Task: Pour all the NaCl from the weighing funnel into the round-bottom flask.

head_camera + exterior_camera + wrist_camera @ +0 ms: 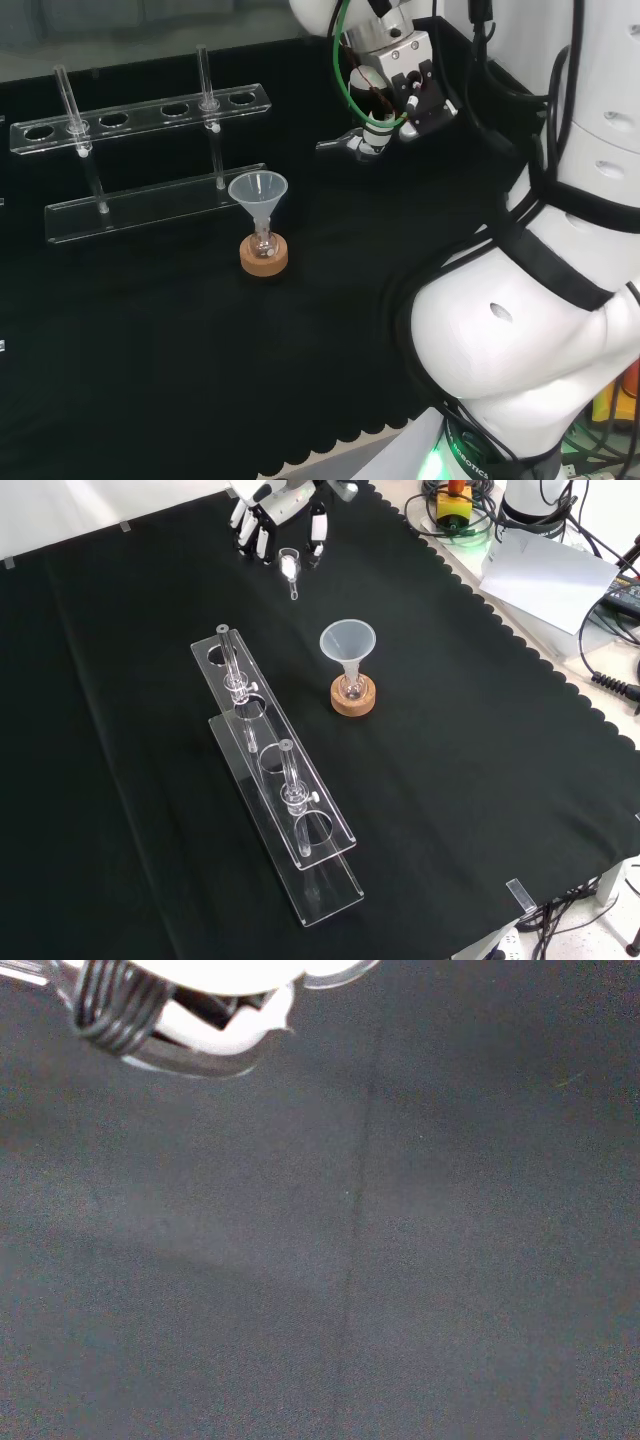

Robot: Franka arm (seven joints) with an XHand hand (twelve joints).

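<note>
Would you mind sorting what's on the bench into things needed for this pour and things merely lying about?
Needed:
hand
weighing funnel
clear funnel
round-bottom flask
cork ring

Lying about:
test-tube rack
glass tubes

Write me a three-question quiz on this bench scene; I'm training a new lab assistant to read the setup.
1. True or false: the round-bottom flask sits on a cork ring.
2. What stands in the flask's neck? A) a test tube B) a plastic funnel C) a stopper
3. Fill in: in the front view, the hand holds the weighing funnel ____ the flask, higher in the picture.

Key: 1 true; 2 B; 3 beyond.
</note>
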